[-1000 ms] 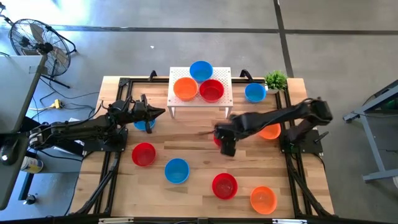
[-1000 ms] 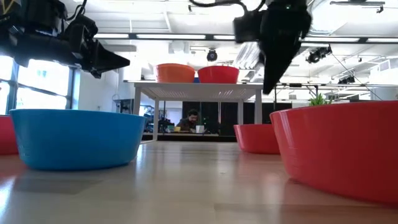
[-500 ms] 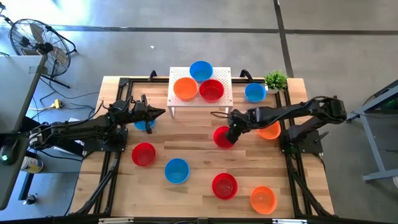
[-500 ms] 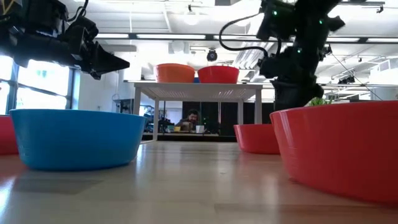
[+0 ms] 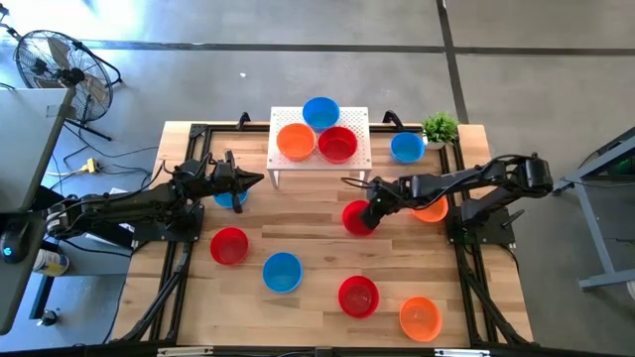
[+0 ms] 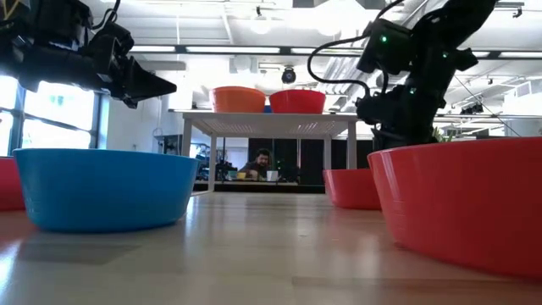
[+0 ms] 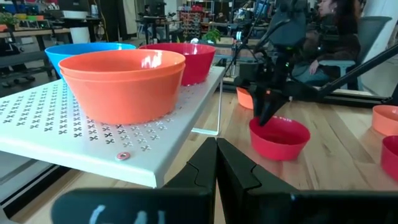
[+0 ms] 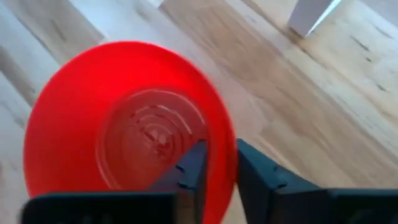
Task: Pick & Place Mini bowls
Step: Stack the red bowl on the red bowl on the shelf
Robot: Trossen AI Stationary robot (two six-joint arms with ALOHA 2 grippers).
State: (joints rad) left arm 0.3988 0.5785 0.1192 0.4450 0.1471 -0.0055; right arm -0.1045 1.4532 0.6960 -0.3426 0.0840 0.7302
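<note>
**Right fingers now pinch the red bowl's rim**

Since a second ago my right arm has dropped from above the table and my right gripper (image 5: 372, 211) has closed onto the rim of the red bowl (image 5: 357, 217) in the middle of the table, just in front of the white stand (image 5: 320, 161). One finger (image 8: 189, 171) sits inside the wall, the other outside, so the rim is pinched between them

Working left to right: my left gripper (image 5: 253, 179) has not moved; it hovers with its fingers pressed together, holding nothing, just beside the stand's left edge, with a blue bowl (image 5: 231, 197) under it. Ahead of it on the stand sit an orange bowl (image 5: 296, 142), a second blue bowl (image 5: 320, 112) and a second red bowl (image 5: 337, 144). Past my right gripper, under my right arm, lies another orange bowl (image 5: 431, 209), with a third blue bowl (image 5: 406, 147) beyond it beside the green plant (image 5: 440, 127)
</note>
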